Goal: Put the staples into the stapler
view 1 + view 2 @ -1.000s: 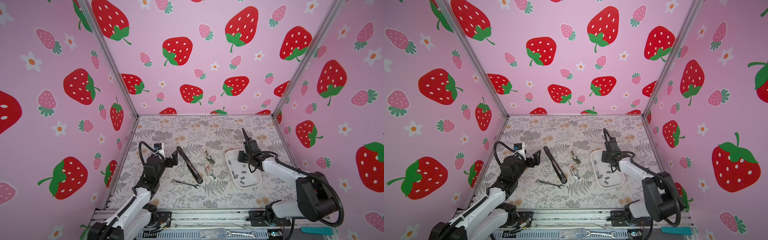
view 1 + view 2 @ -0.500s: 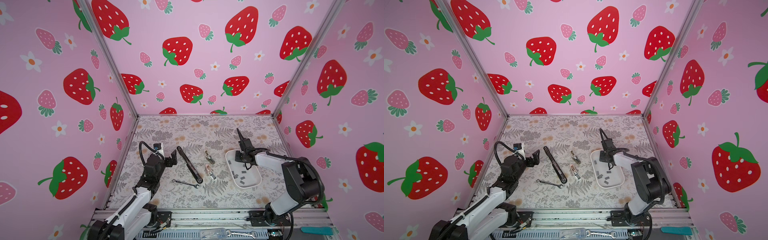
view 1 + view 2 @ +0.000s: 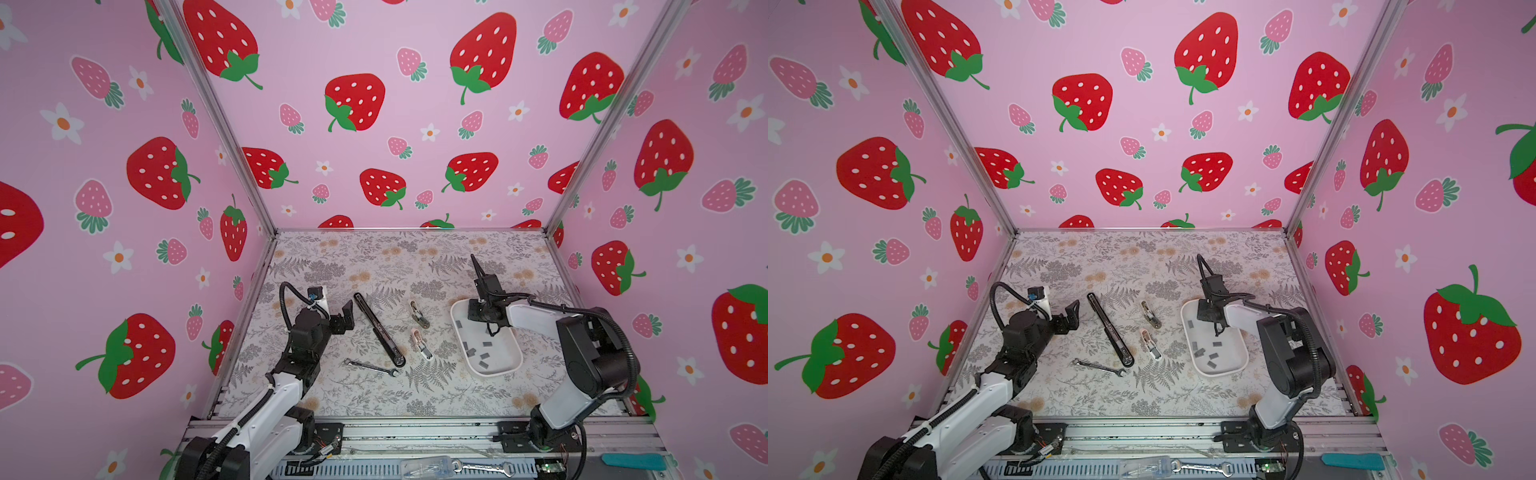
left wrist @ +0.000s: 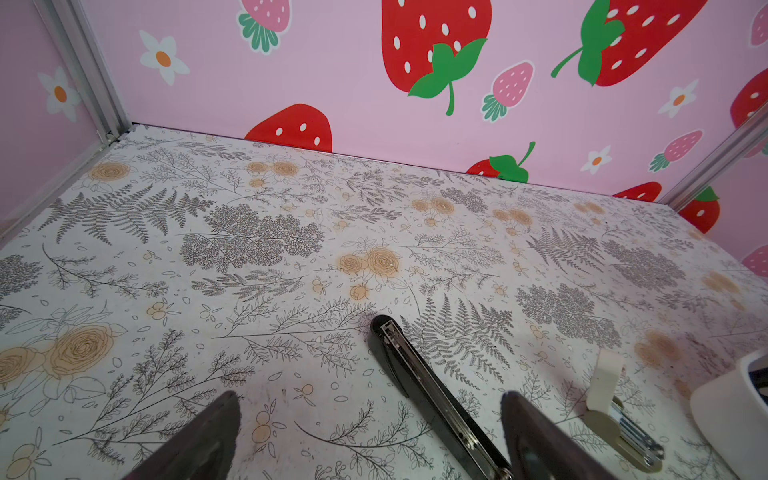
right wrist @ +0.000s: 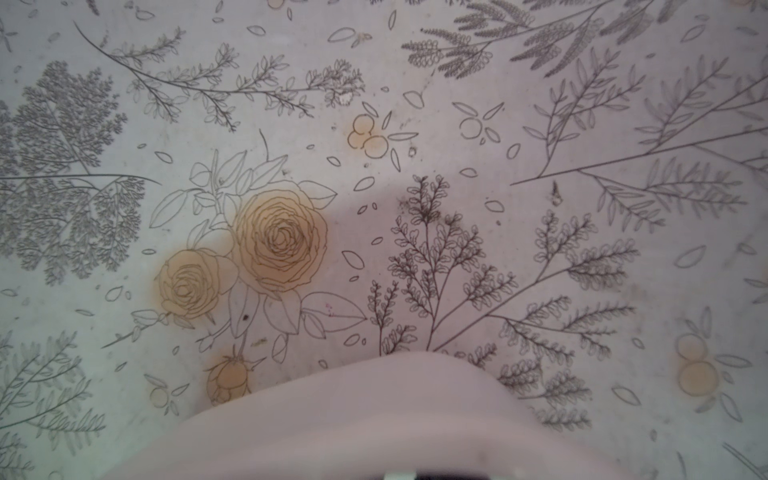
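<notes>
Your left gripper [image 3: 345, 316] sits just left of the stapler [image 3: 379, 329], jaws spread wide, holding nothing. The stapler lies flat on the table left of centre, slanting from far left to near right. The staples [image 3: 484, 356] lie loose in the white tray [image 3: 496, 372] on the right. Your right gripper [image 3: 491, 330] points down over the tray's far end; whether its jaws are open or closed, and whether it holds anything, cannot be told

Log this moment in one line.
left gripper: jaws open, empty, beside stapler | right gripper: over tray of staples, jaws unclear | stapler: flat on table
</notes>
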Available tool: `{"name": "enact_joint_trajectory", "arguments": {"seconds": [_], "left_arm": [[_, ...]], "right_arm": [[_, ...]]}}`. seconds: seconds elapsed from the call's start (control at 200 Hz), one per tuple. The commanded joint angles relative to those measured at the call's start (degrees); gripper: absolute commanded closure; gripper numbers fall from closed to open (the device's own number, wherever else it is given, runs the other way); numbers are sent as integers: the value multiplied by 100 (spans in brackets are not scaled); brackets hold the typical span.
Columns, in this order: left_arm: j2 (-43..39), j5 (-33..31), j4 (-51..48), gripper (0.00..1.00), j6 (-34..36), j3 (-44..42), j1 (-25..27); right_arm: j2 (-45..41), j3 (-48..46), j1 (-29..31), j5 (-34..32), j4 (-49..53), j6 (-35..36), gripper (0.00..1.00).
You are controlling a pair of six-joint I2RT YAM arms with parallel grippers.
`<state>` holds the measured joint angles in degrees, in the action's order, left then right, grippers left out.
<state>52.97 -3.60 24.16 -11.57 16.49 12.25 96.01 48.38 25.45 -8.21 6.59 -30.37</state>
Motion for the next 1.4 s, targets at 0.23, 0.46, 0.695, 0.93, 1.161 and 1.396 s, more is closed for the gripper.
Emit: {"name": "enact_joint_trajectory", "arguments": {"seconds": [0.23, 0.46, 0.695, 0.93, 1.161, 1.396], "left_arm": [[16, -97, 36, 1, 63, 162, -28], [45, -150, 19, 1, 50, 186, -21], [102, -163, -21, 1, 49, 242, -24], [4, -203, 25, 1, 32, 158, -22], [-89, -221, 67, 1, 24, 84, -21], [-104, -238, 53, 1, 14, 78, -23]], "right_arm": [[98, -6, 55, 67, 612, -82, 69], [127, -74, 91, 39, 638, -89, 72], [165, -30, 118, 153, 635, -67, 84], [40, -73, 162, 69, 728, -22, 71], [8, -126, 255, 29, 755, -4, 74], [110, -109, 284, 14, 751, -9, 86]]}}
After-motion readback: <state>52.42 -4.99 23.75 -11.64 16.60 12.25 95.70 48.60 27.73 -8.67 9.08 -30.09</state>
